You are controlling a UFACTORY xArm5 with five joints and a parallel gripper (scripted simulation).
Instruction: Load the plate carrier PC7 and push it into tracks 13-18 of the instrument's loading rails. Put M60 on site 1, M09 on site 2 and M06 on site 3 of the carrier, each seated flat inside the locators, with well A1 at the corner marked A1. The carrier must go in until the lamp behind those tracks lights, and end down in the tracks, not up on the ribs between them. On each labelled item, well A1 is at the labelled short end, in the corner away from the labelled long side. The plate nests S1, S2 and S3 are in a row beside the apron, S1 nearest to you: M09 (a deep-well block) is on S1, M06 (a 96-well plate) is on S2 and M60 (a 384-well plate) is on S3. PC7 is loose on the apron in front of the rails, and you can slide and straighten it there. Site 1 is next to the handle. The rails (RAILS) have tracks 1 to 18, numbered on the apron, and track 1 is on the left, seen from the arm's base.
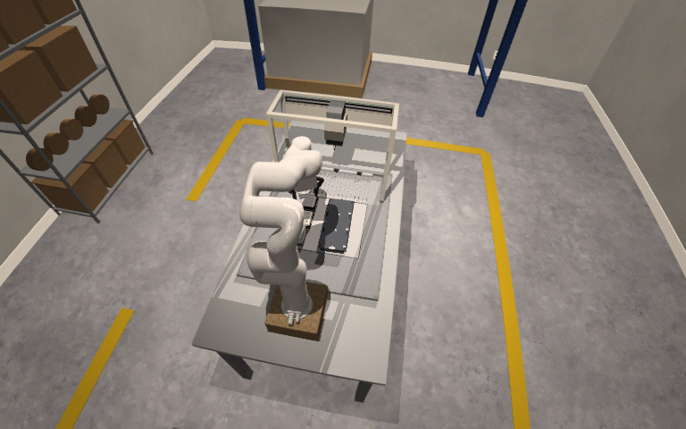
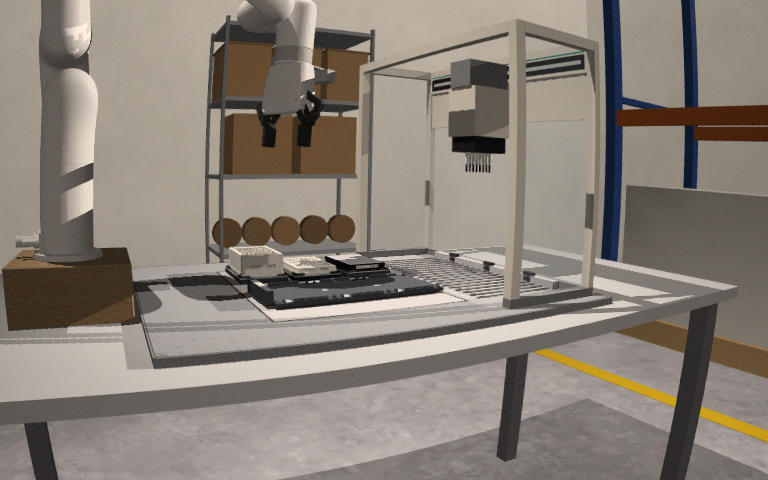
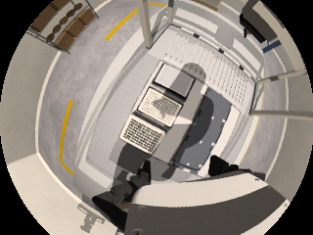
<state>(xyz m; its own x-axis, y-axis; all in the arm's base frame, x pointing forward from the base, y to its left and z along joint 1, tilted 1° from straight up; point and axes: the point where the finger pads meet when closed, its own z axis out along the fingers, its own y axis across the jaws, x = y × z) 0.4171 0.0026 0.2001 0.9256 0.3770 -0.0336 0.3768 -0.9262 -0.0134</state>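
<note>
My gripper (image 1: 306, 190) (image 2: 286, 142) (image 3: 181, 168) is open and empty, pointing down high above the plate nests. The deep-well block M09 (image 2: 254, 263) (image 3: 143, 133) is on the nest nearest the arm's base. The pale plate M06 (image 2: 308, 264) (image 3: 159, 106) is on the middle nest. The dark-sided plate M60 (image 1: 305, 200) (image 2: 355, 261) (image 3: 174, 79) is on the far nest. The dark carrier PC7 (image 1: 344, 222) (image 2: 351, 289) (image 3: 207, 142) lies on the apron (image 1: 357, 232) (image 3: 235, 122), its sites bare, handle end towards the arm's base. Labels are too small to read.
The rails (image 1: 348, 186) (image 2: 464, 277) (image 3: 210, 59) lie beyond the carrier, under a pale gantry frame (image 1: 391, 162) (image 2: 514, 169). A grey head (image 1: 334, 121) (image 2: 478, 107) with thin tips hangs over them. No lit lamp can be made out. Shadows cross the nests and carrier.
</note>
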